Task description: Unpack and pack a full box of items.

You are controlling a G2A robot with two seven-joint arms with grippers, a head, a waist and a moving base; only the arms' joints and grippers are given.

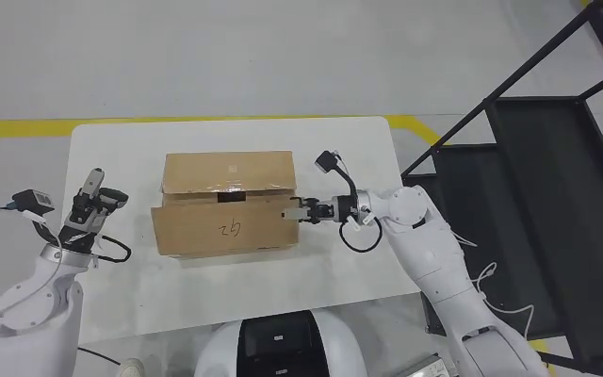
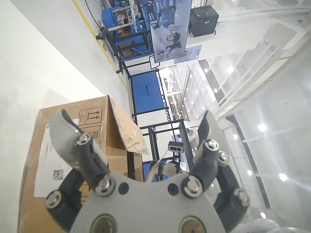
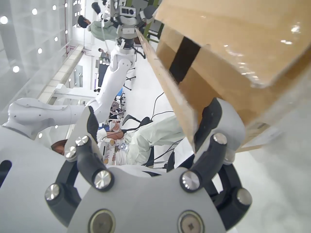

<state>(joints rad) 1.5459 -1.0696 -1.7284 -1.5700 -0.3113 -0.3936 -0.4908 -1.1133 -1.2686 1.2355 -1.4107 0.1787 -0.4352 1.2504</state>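
A brown cardboard box (image 1: 226,203) stands in the middle of the white table (image 1: 349,151), its top flaps partly raised and a dark gap between them. My right gripper (image 1: 294,211) is at the right end of the near flap (image 1: 226,229). In the right wrist view that gripper (image 3: 150,120) is open, and the flap's edge (image 3: 170,83) runs between the fingers, against one pad (image 3: 209,117). My left gripper (image 1: 92,191) is held above the table's left edge, apart from the box. It is open (image 2: 136,124) and holds nothing, with the box's labelled side (image 2: 46,151) beyond it.
A black metal stair frame (image 1: 528,179) stands close to the table's right side. A yellow line (image 1: 38,125) runs along the floor behind the table. Bare table surface lies in front of the box and to both sides of it.
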